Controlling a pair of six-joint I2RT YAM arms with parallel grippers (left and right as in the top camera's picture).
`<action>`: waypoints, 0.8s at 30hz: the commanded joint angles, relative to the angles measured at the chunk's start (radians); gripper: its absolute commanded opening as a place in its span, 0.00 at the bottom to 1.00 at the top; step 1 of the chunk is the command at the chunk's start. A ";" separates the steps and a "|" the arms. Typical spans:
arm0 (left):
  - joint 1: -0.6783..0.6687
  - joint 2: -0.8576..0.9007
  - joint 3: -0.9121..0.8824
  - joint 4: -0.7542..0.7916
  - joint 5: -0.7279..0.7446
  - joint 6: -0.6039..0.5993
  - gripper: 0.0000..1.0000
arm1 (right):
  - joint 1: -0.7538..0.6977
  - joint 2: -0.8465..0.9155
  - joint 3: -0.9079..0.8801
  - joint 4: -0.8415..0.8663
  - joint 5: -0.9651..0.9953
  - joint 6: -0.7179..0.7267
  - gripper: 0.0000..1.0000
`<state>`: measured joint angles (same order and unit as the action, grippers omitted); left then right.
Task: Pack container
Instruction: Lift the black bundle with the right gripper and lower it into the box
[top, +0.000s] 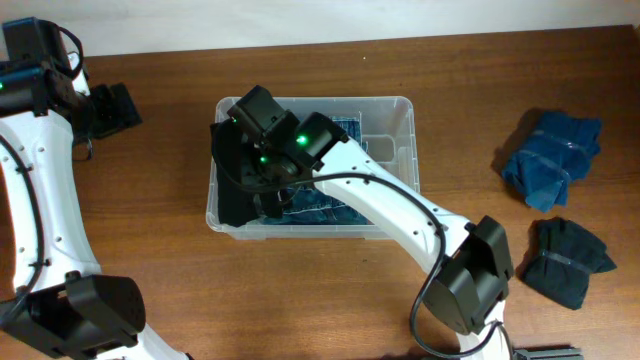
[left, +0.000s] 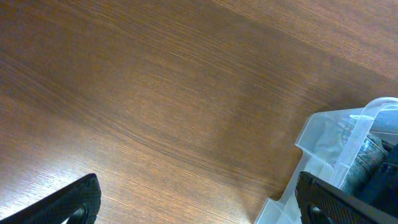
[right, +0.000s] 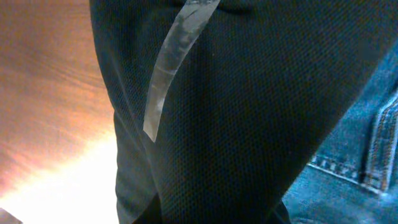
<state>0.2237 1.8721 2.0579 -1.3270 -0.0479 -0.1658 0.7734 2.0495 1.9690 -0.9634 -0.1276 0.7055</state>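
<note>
The container (top: 405, 110) is a clear plastic tub in the middle of the table, with folded blue jeans (top: 330, 205) lying in it. My right gripper (top: 265, 195) reaches into the tub's left end, shut on a black mesh cloth bundle (top: 232, 190). In the right wrist view that black bundle (right: 236, 112), bound with a clear tape strip (right: 165, 74), fills the frame and hides the fingers, with the jeans (right: 354, 155) beside it. My left gripper (top: 110, 108) stands open over bare table left of the tub. In its own view the left gripper (left: 202, 208) holds nothing, and the container's corner (left: 323, 134) shows on the right.
A blue cloth bundle (top: 552, 157) and a second black cloth bundle (top: 568, 260), each bound with tape, lie on the wooden table right of the tub. The right arm's base (top: 522, 356) stands at the front right.
</note>
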 joint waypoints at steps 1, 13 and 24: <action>0.002 -0.008 0.006 0.002 0.007 -0.005 0.99 | 0.006 0.024 0.011 0.011 0.037 0.088 0.18; 0.002 -0.008 0.006 0.002 0.007 -0.005 0.99 | 0.017 0.074 0.011 0.010 0.019 0.007 0.41; 0.002 -0.008 0.006 0.002 0.007 -0.005 0.99 | -0.041 -0.053 0.014 -0.035 0.035 -0.307 0.99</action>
<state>0.2237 1.8721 2.0583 -1.3270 -0.0479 -0.1658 0.7521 2.0975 1.9690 -0.9977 -0.0978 0.4839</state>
